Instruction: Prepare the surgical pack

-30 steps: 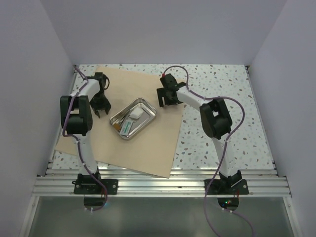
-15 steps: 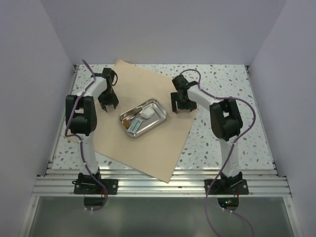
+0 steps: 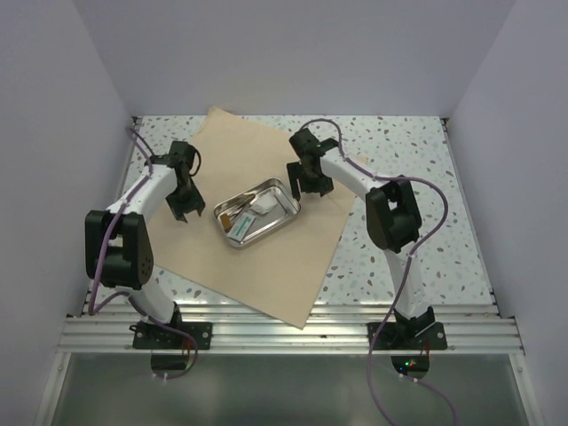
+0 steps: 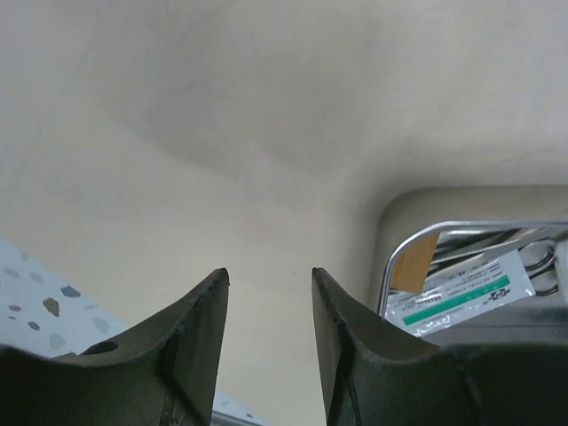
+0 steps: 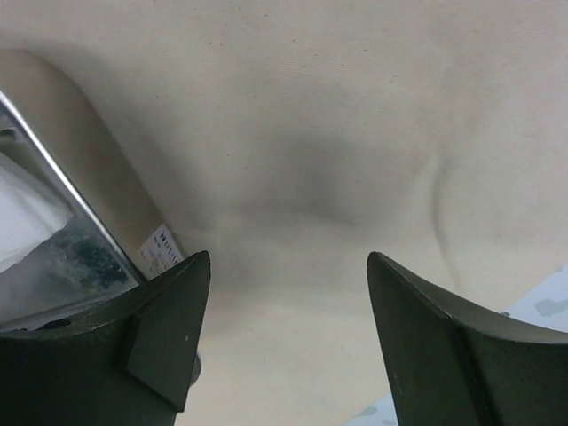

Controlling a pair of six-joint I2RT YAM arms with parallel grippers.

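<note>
Arms both bent inward over one tan sheet (image 3: 266, 266). Left gripper (image 3: 184, 211) hangs left of the single steel tray (image 3: 256, 211), jaws parted, empty. Right gripper (image 3: 302, 185) just beside the tray's far right corner, jaws spread wide, empty. Tray sits mid-sheet on speckled table (image 3: 399, 151), holding one green-striped packet (image 4: 457, 297).

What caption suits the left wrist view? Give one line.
Open left hand above tan wrap, steel tray at right.
</note>
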